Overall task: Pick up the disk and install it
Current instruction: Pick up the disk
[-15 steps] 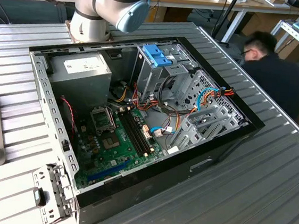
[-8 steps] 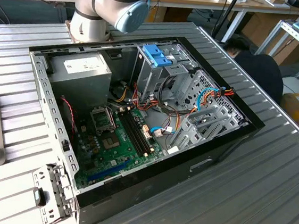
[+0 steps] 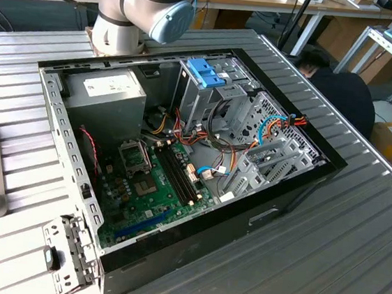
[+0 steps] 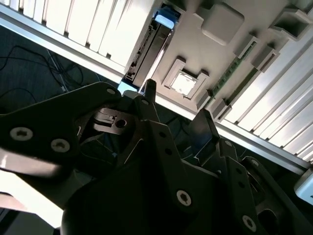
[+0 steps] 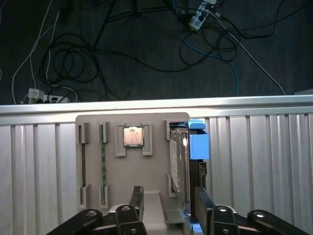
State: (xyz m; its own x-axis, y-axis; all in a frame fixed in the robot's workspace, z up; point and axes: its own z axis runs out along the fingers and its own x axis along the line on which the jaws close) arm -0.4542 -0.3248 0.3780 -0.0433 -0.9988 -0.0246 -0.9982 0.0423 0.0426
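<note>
- RAM sticks [image 5: 103,166] lie in their slots on the grey tray [image 5: 156,169], well apart from the gripper. Low risk: only a big sideways drift on the way down wd clip them.
- CPU [image 5: 133,136] sits in its pocket betw the sticks and the disk. One fingertip [image 5: 138,196] hovers on that side, so an off-centre descent cd hit the pocket wall or nudge the chip.
- Gripper [image 5: 169,198]: jaws half open, nothing held. It is poised over the near end of the disk [image 5: 178,161], w/ a finger either side of it in the first wrist view. Height above it: can't tell.
- Main risk, my read: the grip lands too near one end, so the disk tips in its slot and binds on the lift.
- Blue carrier [image 5: 198,146] bulges out on one face. The finger on that side cd catch it, or close on plastic rather than metal, giving a skewed, slippy hold.
- Tray lies near the table [image 5: 254,161] edge, w/ floor cables [image 5: 122,54] beyond. A disk fumbled that way cd go over.
- Where: the disk stands in the tray's outermost slot, just beside the bare table ribs.
- Pose: it rests on a thin edge, broad faces upright, one facing the CPU and the other the bare table.
- Long axis lies level, parallel to the RAM sticks, running from under the gripper toward the table edge. The blue end of the carrier points at that edge.
</note>
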